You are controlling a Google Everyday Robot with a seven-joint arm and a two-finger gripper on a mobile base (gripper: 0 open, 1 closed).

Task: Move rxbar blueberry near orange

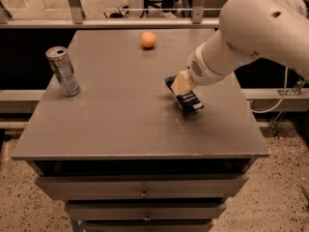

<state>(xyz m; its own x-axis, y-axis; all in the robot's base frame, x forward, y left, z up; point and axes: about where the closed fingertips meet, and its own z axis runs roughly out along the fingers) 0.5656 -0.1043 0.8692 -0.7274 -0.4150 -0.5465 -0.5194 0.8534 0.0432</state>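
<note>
Though already clamping the rxbar blueberry by its upper end with the jaws, out toward 3 o'clock on the bench, leaves the carry barely begun. Looks grasped and tilted; remains to haul toward the orange, well apart at 11 o'clock near the far edge, then let go. Silver can off at 9 o'clock, uninvolved.
</note>
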